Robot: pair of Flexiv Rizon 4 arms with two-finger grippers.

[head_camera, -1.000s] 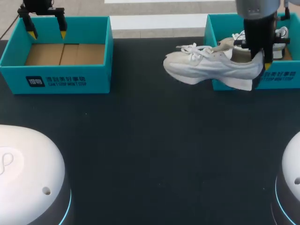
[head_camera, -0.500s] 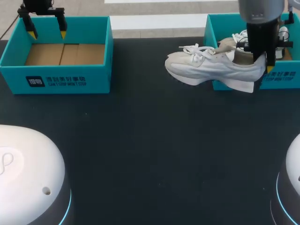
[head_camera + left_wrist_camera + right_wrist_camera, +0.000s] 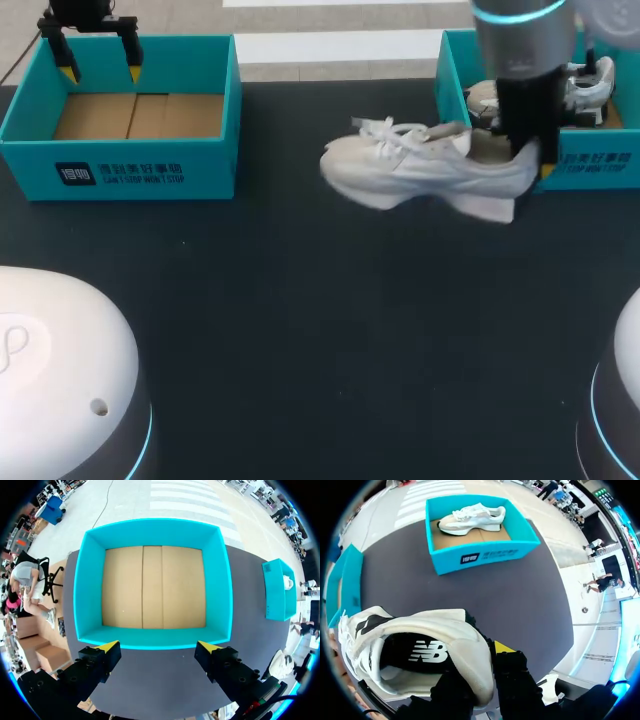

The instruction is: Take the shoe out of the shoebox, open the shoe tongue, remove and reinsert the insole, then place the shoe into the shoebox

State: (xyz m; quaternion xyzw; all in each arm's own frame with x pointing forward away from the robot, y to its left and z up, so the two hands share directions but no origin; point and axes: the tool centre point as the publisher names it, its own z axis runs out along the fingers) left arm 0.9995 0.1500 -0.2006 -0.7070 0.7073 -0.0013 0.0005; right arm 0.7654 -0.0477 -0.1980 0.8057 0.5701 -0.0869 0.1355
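Head view: shoe [image 3: 420, 170] pinched at the heel by the right fingers [image 3: 525, 140], over the table [image 3: 300, 330] just beside the right box [image 3: 600, 165], long axis sideways, toe toward the left arm. Left fingers [image 3: 130, 55] spread wide, well apart at the empty box [image 3: 120, 170].
Left wrist: just that box ahead.
Right wrist: heel gripped, second shoe [image 3: 472, 519] boxed beyond. Set-down looks like the right arm's job.

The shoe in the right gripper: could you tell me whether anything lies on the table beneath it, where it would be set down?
Nothing visible does. The right gripper holds the shoe by its heel above the table, just left of the right box; no object shows on the table under it.
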